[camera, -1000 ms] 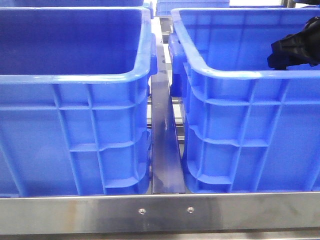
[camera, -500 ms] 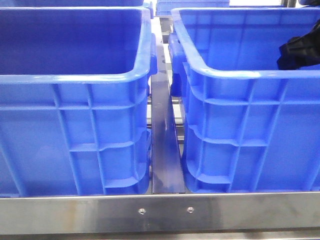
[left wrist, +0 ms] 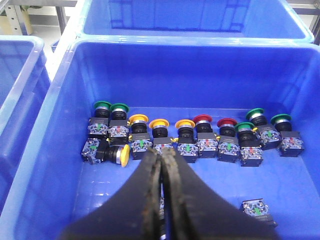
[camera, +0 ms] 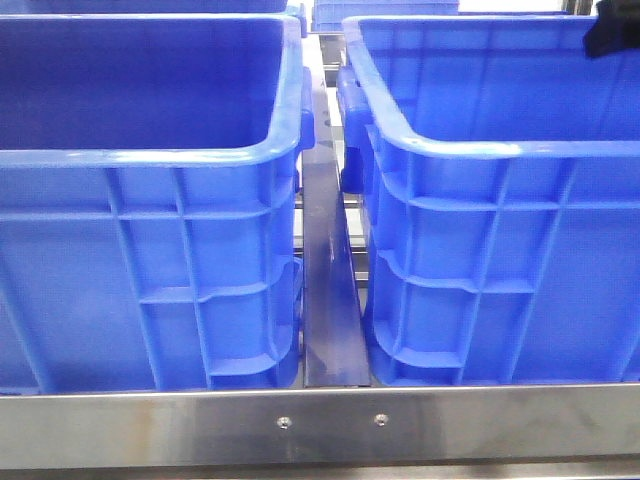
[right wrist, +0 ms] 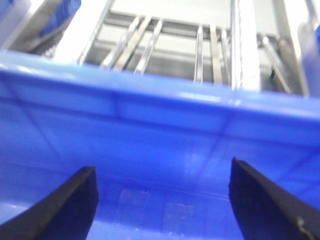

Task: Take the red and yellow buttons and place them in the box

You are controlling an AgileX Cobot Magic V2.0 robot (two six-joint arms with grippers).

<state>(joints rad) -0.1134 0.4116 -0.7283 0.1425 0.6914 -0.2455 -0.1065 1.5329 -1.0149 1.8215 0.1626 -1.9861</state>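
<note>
Red buttons (left wrist: 215, 134) beside yellow buttons (left wrist: 160, 134), upright.

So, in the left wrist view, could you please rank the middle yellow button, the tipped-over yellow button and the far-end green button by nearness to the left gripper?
1. Middle yellow button, just past the left gripper.
2. Tipped-over yellow button, off to one side.
3. Far-end green button, at the row's end.

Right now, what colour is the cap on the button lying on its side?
Yellow. The tipped-over button shows best in the left wrist view.
</note>
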